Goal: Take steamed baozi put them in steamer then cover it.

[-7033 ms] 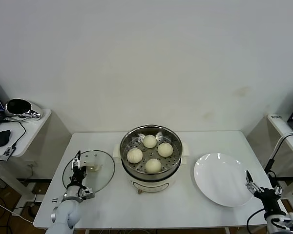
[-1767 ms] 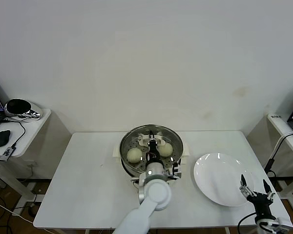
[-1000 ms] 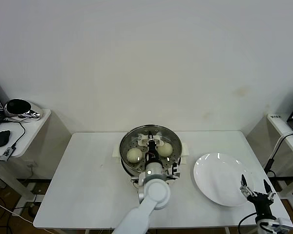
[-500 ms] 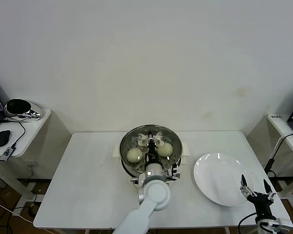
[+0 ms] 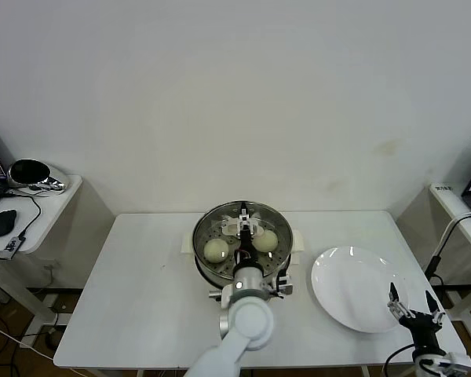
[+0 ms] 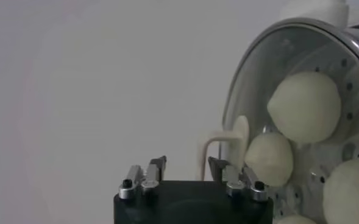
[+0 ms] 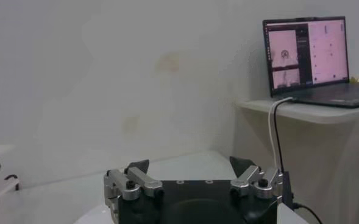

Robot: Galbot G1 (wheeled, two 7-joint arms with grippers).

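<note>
over steamer (image 5: pixel 242 248): left gripper (image 6: pixel 188 170) fingers now open, off cover (image 6: pixel 270 109) handle; right gripper (image 7: pixel 191 171) unchanged, open.

White table (image 5: pixel 149 306): steamer (image 5: pixel 212 276), plate (image 5: pixel 353 290)

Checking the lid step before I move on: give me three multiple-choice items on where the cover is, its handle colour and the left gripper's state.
1. The cover is: A on the steamer; B flat on the table; C on the floor.
2. Its handle is: A black; B pale cream; C red.
3. The left gripper is: A shut on the handle; B shut on the rim; C open above the handle.
Key: 1 A, glass lies over the baozi; 2 B, the left wrist view shows it; 3 C, jaws apart. The right gripper waits open by the plate.
</note>
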